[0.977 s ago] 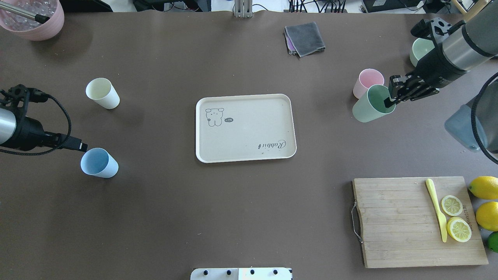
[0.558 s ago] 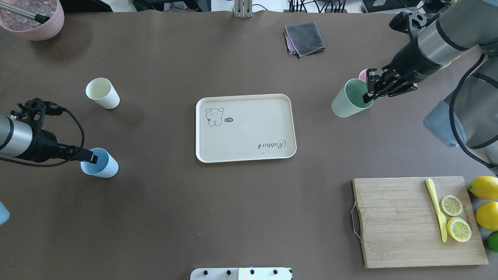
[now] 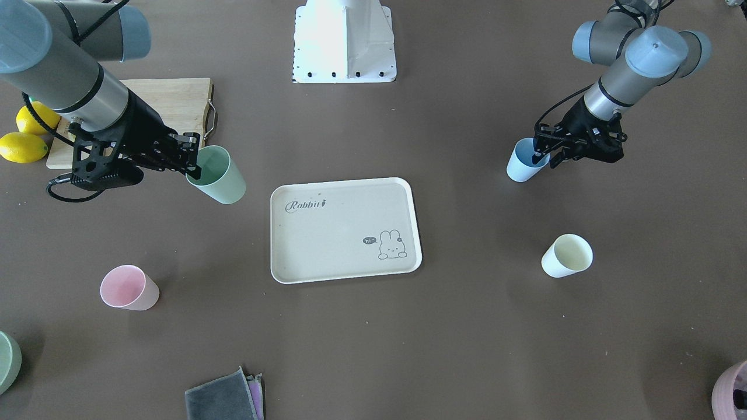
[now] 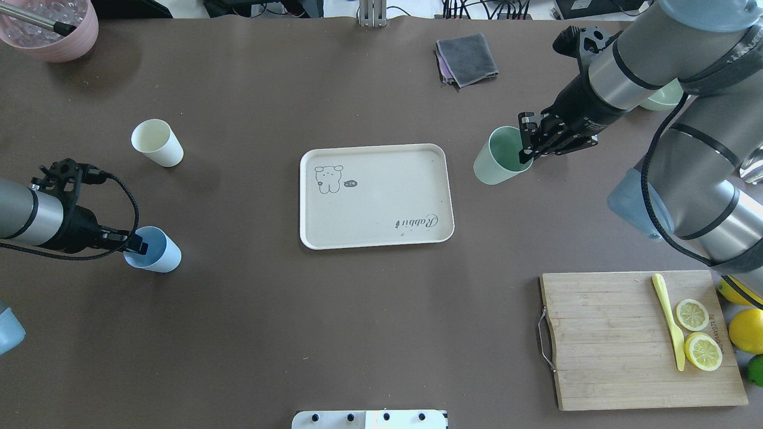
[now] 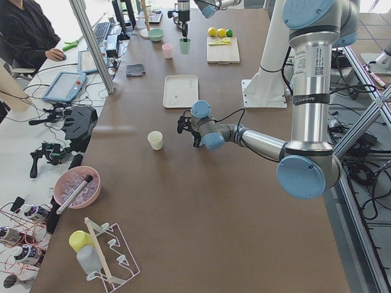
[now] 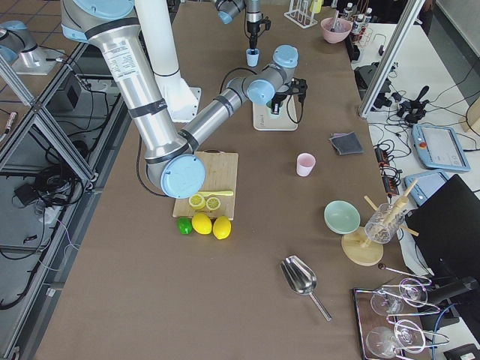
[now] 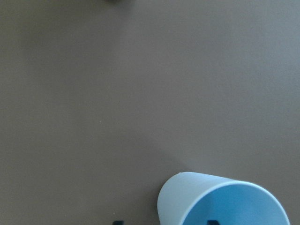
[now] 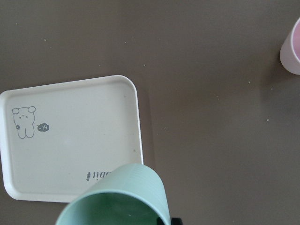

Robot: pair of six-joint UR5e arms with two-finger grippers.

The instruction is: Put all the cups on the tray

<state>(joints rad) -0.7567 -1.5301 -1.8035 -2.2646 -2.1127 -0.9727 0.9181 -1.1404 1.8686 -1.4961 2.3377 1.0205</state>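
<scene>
right gripper (image 4: 527, 148) is clamping the rim of the mint green tapered matte cup (image 4: 498, 159), one finger inside, holding it tilted beside the flat cream rectangular tray (image 4: 375, 190). left gripper (image 4: 136, 244) is straddling the rim of the light blue matte tumbler (image 4: 160, 257) with its jaws apart, that cup standing on the brown table (image 4: 238, 333).

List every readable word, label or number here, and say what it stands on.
"Rabbit": script on the tray, in the corner opposite the bunny drawing.
Speech bubble beside the bunny: seems "hi", too small to be sure.
Burnt mark on the cutting board edge: blurred, unreadable.
Label on the left arm: too small to read.
</scene>
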